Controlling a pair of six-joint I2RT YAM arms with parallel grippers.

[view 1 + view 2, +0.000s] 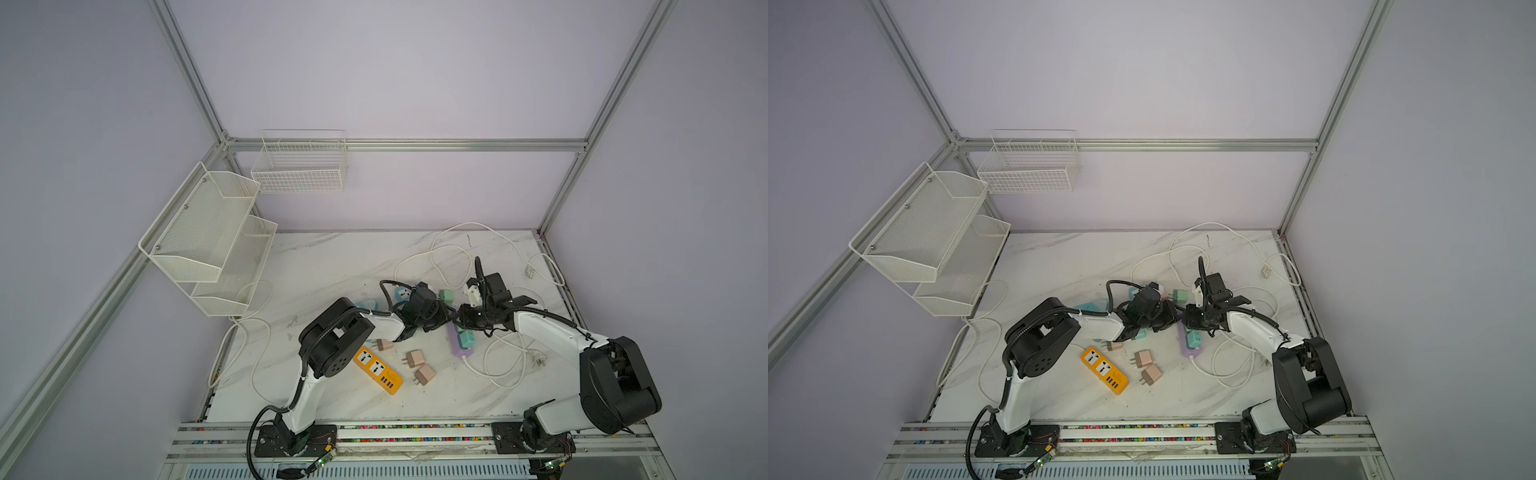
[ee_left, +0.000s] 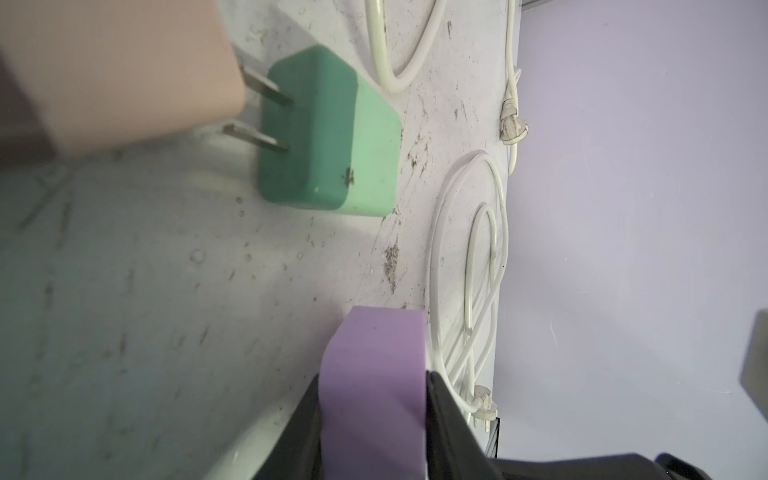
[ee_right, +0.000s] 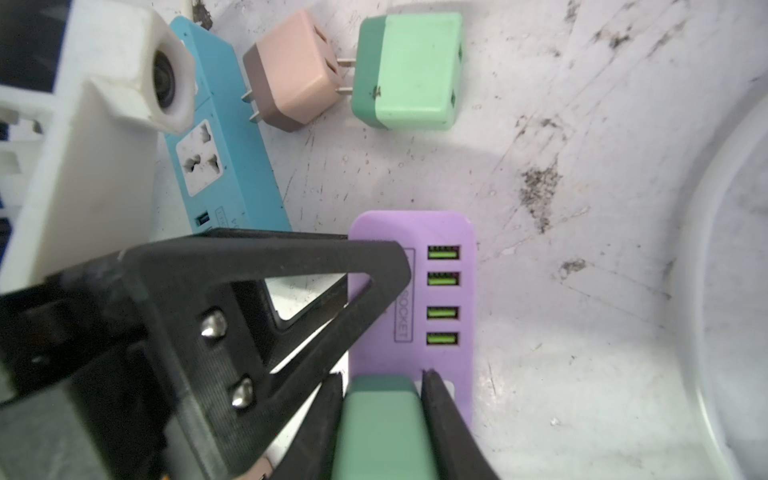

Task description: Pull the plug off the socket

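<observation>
Right fingers [image 3: 442, 424] are clamped on the green plug [image 3: 378, 428]. The plug looks seated in the purple strip [image 3: 440, 232], mid-surface [image 1: 332, 270] between the arms. Left fingers [image 2: 449, 419] pinch the strip across its width near the USB end. My read: pull straight along the prongs, no twist or rocking. Left should pin the strip flat so it doesn't lift with the plug. Smooth plug body, so slip risk; pull steadily.
</observation>
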